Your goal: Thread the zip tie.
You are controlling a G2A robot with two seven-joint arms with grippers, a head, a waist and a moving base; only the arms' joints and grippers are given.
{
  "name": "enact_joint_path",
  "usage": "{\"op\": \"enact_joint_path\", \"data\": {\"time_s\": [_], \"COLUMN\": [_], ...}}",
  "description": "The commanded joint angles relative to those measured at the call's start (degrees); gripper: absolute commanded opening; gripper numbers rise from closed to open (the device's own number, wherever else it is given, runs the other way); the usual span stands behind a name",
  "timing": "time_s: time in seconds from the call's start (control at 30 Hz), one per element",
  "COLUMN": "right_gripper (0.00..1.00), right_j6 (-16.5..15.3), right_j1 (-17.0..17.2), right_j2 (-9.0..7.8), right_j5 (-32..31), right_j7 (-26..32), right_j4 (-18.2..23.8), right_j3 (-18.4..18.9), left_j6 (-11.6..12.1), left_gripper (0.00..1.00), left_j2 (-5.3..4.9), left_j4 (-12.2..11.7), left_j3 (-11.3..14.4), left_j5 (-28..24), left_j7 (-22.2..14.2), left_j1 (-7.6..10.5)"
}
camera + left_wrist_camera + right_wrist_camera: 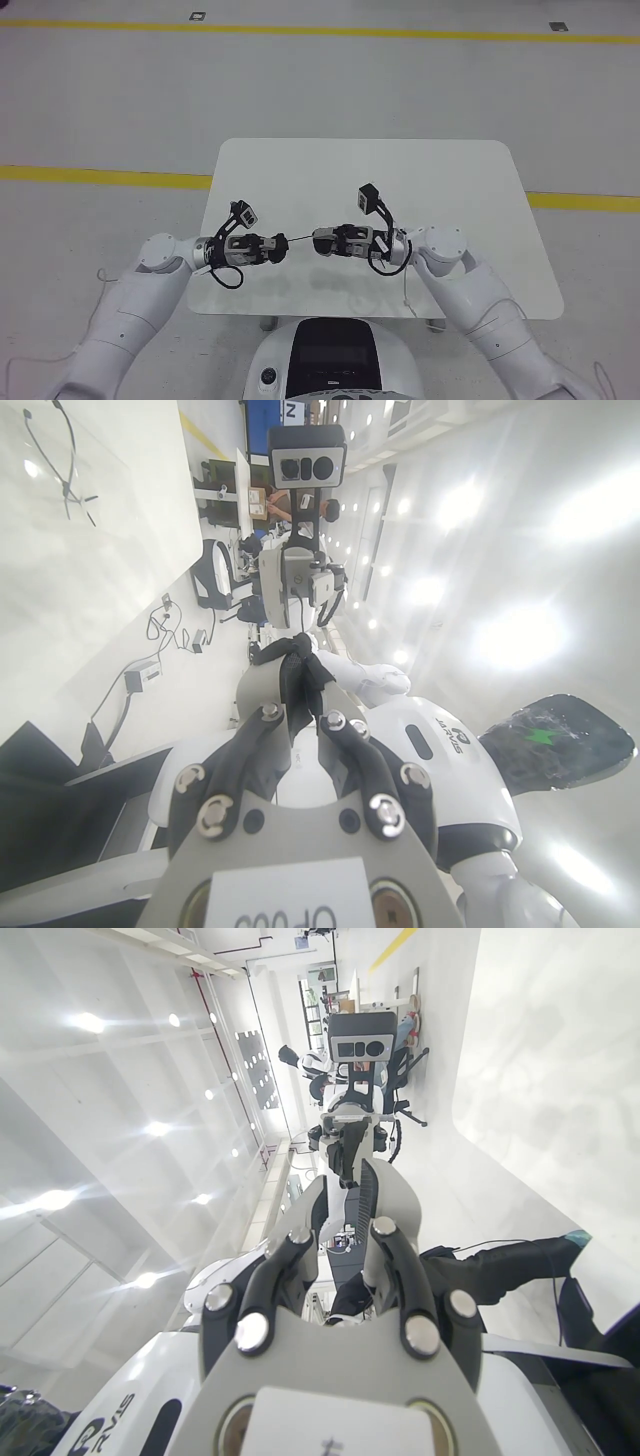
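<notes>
Closest, the left gripper [301, 670], raised above the white counter [420, 190], pinches the thin black plastic zip tie [299, 238], probably light, springy and slick, best held near its tip; whether the right gripper [322, 240] holds it, I cannot tell.

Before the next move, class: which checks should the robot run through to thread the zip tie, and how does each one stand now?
1. Tie spans the gap between the left gripper and the right gripper: ok.
2. Grippers face each other, roughly in line: ok.
3. Both grippers are above the table: ok.
4. Tie's tip lined up with its head slot: cannot tell, too small.
5. Firm hold on each end of the tie: cannot tell.
</notes>
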State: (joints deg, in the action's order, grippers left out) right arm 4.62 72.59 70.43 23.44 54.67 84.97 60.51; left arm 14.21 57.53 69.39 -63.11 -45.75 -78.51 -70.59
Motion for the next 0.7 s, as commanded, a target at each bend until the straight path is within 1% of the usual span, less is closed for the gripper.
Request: {"op": "enact_joint_path", "data": {"time_s": [0.0, 0.1, 0.23, 0.37, 0.67], "right_gripper": [0.15, 0.14, 0.09, 0.00, 0.00], "right_j6": [0.0, 0.0, -0.1, 0.0, 0.2], "right_j1": [0.0, -0.2, -0.3, -0.4, -0.4], "right_j2": [-0.02, -0.07, -0.14, -0.22, -0.42], "right_j5": [0.1, 0.1, 0.3, 0.4, 0.5], "right_j7": [0.0, -0.1, -0.1, -0.1, -0.5], "right_j4": [0.0, -0.1, -0.2, -0.2, -0.2], "right_j3": [-0.2, -0.4, -0.5, -0.6, -0.8], "left_j6": [0.0, 0.0, 0.0, 0.0, 0.0], "left_gripper": [0.00, 0.00, 0.00, 0.00, 0.00], "left_j2": [0.00, 0.00, 0.00, 0.00, 0.00], "left_j4": [0.0, 0.0, 0.0, 0.0, 0.0], "left_j3": [0.0, 0.0, 0.0, 0.0, 0.0], "left_j5": [0.0, 0.0, 0.0, 0.0, 0.0], "left_j7": [0.0, 0.0, 0.0, 0.0, 0.0], "left_j1": [0.00, 0.00, 0.00, 0.00, 0.00]}}
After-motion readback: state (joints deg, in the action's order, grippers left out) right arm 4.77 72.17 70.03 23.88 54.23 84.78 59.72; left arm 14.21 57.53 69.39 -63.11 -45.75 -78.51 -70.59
